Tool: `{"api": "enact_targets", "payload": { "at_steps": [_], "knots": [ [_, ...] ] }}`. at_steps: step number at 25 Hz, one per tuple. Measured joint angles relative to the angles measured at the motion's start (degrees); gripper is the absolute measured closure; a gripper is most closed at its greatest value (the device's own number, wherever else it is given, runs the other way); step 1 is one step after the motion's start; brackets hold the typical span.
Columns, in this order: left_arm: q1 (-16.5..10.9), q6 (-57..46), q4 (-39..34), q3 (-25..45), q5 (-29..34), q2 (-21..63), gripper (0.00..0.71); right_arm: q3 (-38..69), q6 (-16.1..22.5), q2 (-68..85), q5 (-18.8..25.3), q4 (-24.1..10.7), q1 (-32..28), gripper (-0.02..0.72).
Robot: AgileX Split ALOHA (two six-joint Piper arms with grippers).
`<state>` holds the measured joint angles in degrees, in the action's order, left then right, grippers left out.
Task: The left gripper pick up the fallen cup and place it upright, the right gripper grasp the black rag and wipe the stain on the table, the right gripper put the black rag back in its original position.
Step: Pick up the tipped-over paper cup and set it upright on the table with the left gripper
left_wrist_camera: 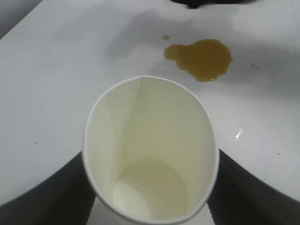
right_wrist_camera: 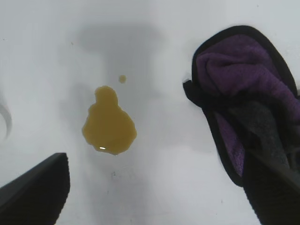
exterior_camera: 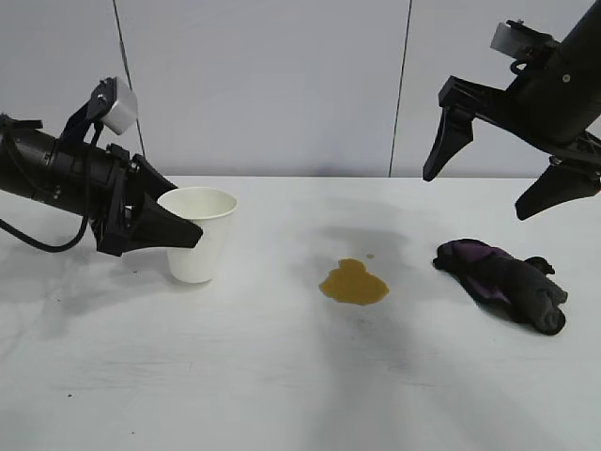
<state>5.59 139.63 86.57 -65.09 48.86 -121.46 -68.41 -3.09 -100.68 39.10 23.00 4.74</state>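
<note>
The white paper cup [exterior_camera: 197, 265] stands upright on the table [exterior_camera: 282, 385] at the left. My left gripper [exterior_camera: 192, 235] is shut on the cup, one finger on each side of it; the left wrist view looks down into the empty cup [left_wrist_camera: 150, 131]. The yellowish-brown stain [exterior_camera: 353, 283] lies mid-table with a tiny droplet [exterior_camera: 370, 256] behind it. The black rag with purple patches [exterior_camera: 502, 282] lies to the stain's right. My right gripper [exterior_camera: 475, 196] hangs open and empty in the air above the rag. The right wrist view shows the stain [right_wrist_camera: 108, 126] and the rag [right_wrist_camera: 248, 108] below it.
A grey panelled wall [exterior_camera: 282, 85] stands behind the table. The white tabletop carries faint grey smudges and the arms' shadows. The stain [left_wrist_camera: 201, 58] lies beyond the cup in the left wrist view.
</note>
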Motion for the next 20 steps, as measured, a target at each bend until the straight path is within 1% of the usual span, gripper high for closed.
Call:
{"api": "enact_targets", "payload": {
  "at_steps": [8,14,20],
  "knots": [
    [0.0,0.0,0.1,0.2,0.4,-0.1,0.244,0.0,0.0,0.0,0.2,0.0,0.0,0.009],
    [0.0,0.1,0.1,0.2,0.7,-0.1,0.108,0.0,0.0,0.0,0.2,0.0,0.0,0.009],
    [0.0,-0.5,0.1,0.2,5.2,-0.1,0.04,0.0,0.0,0.0,0.2,0.0,0.0,0.009]
  ]
}}
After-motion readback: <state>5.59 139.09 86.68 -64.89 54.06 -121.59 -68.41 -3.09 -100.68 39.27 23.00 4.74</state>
